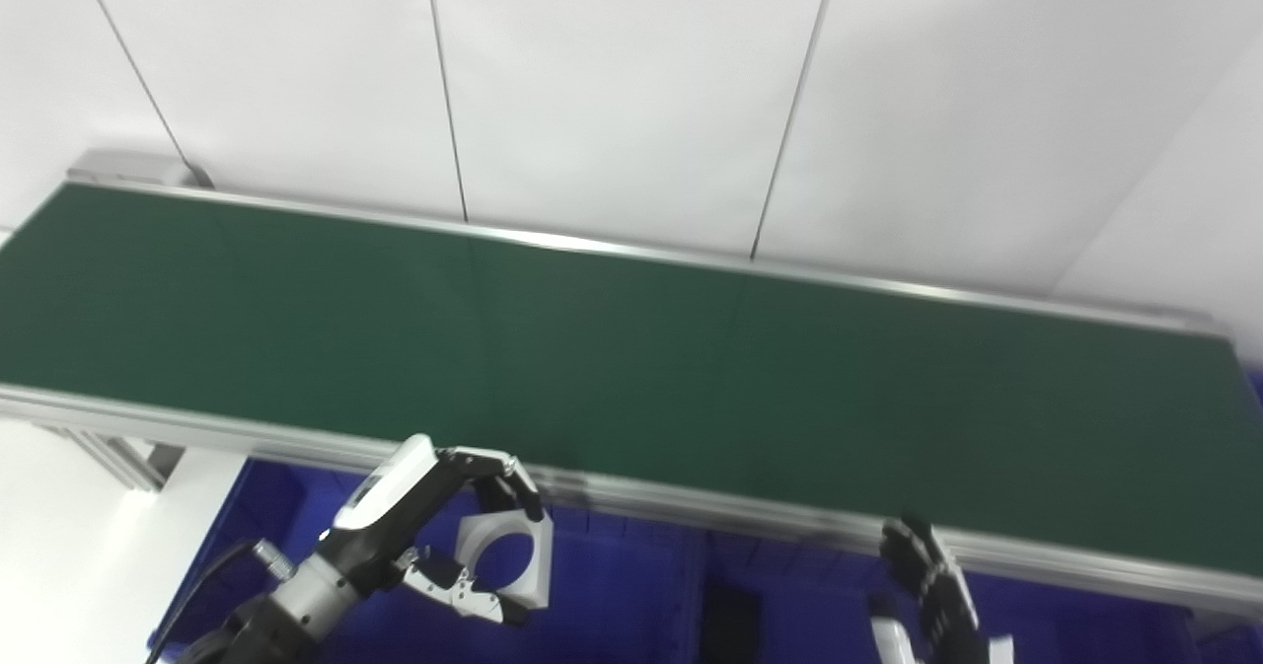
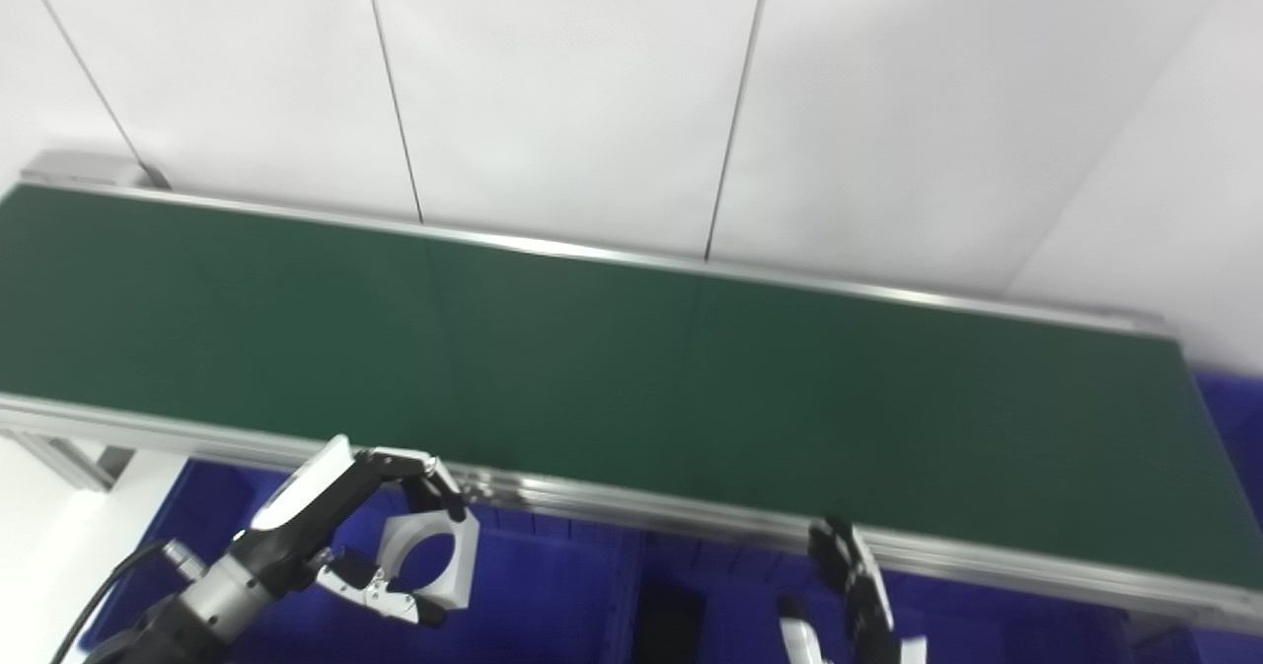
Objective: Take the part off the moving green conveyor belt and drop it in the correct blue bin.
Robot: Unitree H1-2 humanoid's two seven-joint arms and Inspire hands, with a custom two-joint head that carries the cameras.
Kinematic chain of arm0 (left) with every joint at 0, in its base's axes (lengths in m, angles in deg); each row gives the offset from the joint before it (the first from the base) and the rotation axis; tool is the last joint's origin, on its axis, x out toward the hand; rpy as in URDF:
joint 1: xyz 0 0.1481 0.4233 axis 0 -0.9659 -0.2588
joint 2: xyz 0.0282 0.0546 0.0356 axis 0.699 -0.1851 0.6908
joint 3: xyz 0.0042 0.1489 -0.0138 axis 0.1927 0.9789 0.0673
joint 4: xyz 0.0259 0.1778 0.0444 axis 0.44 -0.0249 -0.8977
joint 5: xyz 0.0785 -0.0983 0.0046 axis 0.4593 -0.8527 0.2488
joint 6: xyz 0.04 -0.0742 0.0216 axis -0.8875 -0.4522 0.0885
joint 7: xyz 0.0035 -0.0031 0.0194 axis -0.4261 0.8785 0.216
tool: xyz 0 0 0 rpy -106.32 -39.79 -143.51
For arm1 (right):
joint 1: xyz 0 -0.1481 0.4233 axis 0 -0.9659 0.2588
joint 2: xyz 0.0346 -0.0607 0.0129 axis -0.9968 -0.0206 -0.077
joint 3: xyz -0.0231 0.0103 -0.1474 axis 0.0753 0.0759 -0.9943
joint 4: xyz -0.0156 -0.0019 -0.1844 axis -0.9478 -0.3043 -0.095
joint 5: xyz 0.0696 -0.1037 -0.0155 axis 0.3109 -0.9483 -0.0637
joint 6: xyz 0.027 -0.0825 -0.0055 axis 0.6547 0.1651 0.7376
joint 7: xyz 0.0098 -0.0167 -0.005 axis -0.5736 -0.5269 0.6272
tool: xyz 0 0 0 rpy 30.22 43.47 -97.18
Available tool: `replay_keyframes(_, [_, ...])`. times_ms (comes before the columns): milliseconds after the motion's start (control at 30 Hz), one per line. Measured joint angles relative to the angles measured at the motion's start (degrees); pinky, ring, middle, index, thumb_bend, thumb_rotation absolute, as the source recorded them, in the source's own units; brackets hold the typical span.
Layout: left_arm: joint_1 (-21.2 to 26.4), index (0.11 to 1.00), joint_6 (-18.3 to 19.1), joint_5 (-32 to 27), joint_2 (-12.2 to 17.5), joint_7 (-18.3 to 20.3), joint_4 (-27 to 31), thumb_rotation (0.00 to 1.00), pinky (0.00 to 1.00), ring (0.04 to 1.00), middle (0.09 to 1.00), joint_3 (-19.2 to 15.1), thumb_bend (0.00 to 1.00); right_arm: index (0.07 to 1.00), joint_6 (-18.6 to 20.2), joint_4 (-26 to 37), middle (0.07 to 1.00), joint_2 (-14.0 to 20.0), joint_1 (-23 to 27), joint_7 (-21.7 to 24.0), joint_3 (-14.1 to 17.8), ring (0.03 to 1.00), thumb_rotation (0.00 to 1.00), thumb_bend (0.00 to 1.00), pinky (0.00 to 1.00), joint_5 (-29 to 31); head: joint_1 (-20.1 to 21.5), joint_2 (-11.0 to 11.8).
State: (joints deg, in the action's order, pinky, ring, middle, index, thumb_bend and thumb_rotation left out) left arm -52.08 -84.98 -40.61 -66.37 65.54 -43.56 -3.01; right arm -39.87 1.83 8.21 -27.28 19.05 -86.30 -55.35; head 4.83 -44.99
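White ring-shaped part [image 1: 505, 557] grasped by left hand [image 1: 434, 536], held above the blue bin [image 1: 612, 585].
Right hand [image 1: 928, 580] released, idle. Advise centring over the compartment before letting go; belt [image 1: 631, 358] bare.

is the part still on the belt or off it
Off it. The white part is pinched in the left hand, held over the blue bin, and the green conveyor belt carries nothing.
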Motion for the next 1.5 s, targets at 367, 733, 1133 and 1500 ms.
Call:
replay_keyframes(367, [3.1, 0.487, -0.7, 4.7, 0.2, 4.1, -1.3, 0.0, 0.46, 0.447, 0.509, 4.0, 0.5, 0.843, 0.0, 2.6, 0.795, -3.2, -0.5, 4.1, 2.8, 0.773, 0.73, 0.64, 0.74, -1.3, 4.6, -3.1])
replay_keyframes(733, [5.3, 0.675, 13.4, 21.7, -2.5, 6.7, -2.2, 0.12, 0.64, 0.698, 0.745, 7.0, 0.61, 0.844, 0.0, 3.7, 0.796, -5.5, -0.7, 5.9, 4.5, 0.771, 0.77, 0.65, 0.73, -3.6, 5.2, -3.9])
replay_keyframes(1133, [4.9, 0.884, 20.4, 23.5, -3.1, 8.1, -2.1, 0.34, 0.79, 0.876, 0.914, 6.1, 0.76, 0.836, 0.0, 3.7, 0.786, -7.1, -1.1, 6.5, 5.3, 0.77, 0.74, 0.63, 0.72, -4.0, 6.3, -3.1])
replay_keyframes(1500, [0.3, 0.865, 16.9, -10.7, -5.9, 12.5, 3.4, 0.34, 0.79, 0.86, 0.886, -0.2, 0.83, 0.818, 0.0, 2.2, 0.769, -5.6, -0.4, 5.6, 3.5, 0.732, 0.71, 0.66, 0.68, -3.4, 9.1, -1.7])
